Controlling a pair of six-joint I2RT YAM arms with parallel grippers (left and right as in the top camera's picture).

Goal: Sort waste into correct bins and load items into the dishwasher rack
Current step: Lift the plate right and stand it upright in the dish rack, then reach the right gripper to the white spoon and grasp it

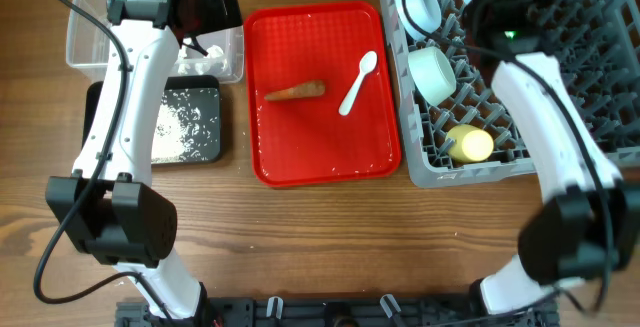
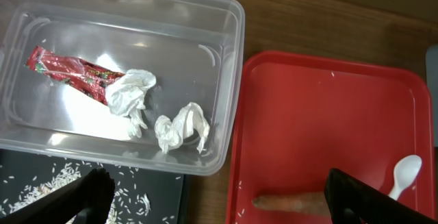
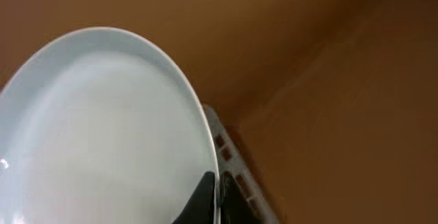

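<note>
Right gripper [image 3: 217,195]: jaws pinched on the rim of the light-blue plate [image 3: 102,135]; plate filled the lower left of the wrist view, tilted, its lower edge beside the rim of the dishwasher rack [image 1: 450,172]; overhead, that arm reached over the far part of the rack and its fingers were out of the picture.

Left gripper [image 2: 219,195]: jaws spread wide, nothing between them; it hung above the near-right corner of the clear tub [image 2: 233,46], far left on the table.

In the tub: red snack wrapper [image 2: 65,70] at the left; one crumpled tissue [image 2: 130,94] touching the wrapper's end; second tissue wad [image 2: 179,128] just to its right, apart from the first.

Black tray [image 1: 208,89] sat just near of the tub; loose rice [image 1: 190,117] scattered across its floor.

Red serving tray [image 1: 300,137] in the middle of the table, between the bins and the rack; carrot [image 1: 296,92] lay on it, left of centre; white spoon [image 1: 357,82] to the carrot's right, not touching it, bowl end toward the far right.

Rack on the right: two pale bowls [image 1: 420,7] [image 1: 432,72] on its left side, one far and one nearer; yellow cup [image 1: 470,145] on its side near the front edge.
</note>
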